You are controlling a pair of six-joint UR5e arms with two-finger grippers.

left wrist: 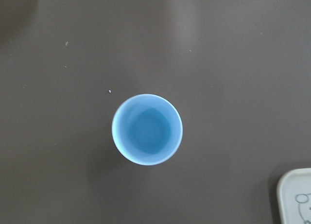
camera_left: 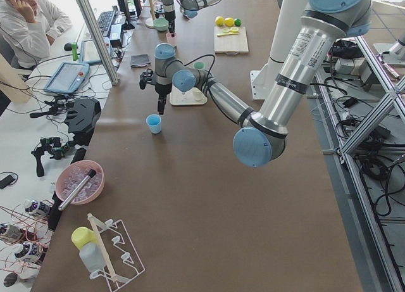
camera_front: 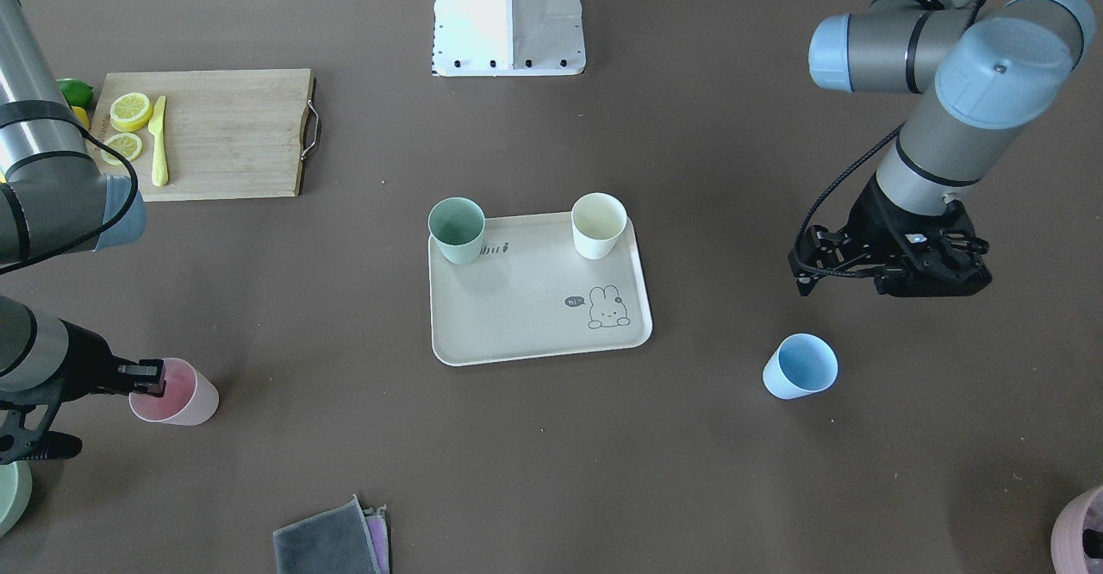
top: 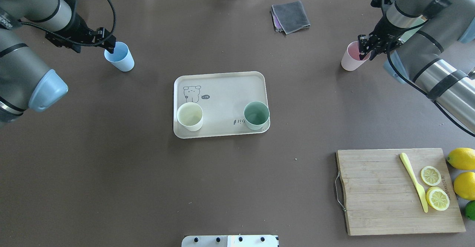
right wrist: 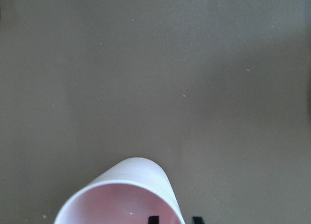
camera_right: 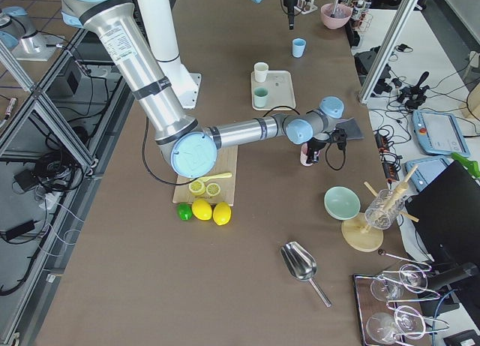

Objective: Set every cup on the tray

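Loading the tray point(top: 222, 91) is judged half done. The green cup point(top: 256, 115) and the cream cup point(top: 190, 116) stand upright inside its rim, one at each corner of the long edge nearest the robot, which leaves the tray's far half bare for the other two. The pink cup point(top: 350, 59) stands on the table point(top: 222, 187) well apart from the tray, off its short edge on the right arm's side. The right gripper point(top: 365, 48) is down at this cup's rim. In the right wrist view one fingertip point(right wrist: 153, 219) sits inside the mouth and the other outside, so the jaws straddle the wall with a gap between them and appear not closed on it. A rim pinch of this kind suits a handleless tapered cup and should keep it upright in a lift. The blue cup point(top: 120, 58) stands upright well apart from the tray, beyond its far corner on the left arm's side. The left gripper point(top: 110, 46) hangs above it with the cup centred in the left wrist view, which reads as a pre-grasp alignment. No finger shows there, but those jaws are wide apart.
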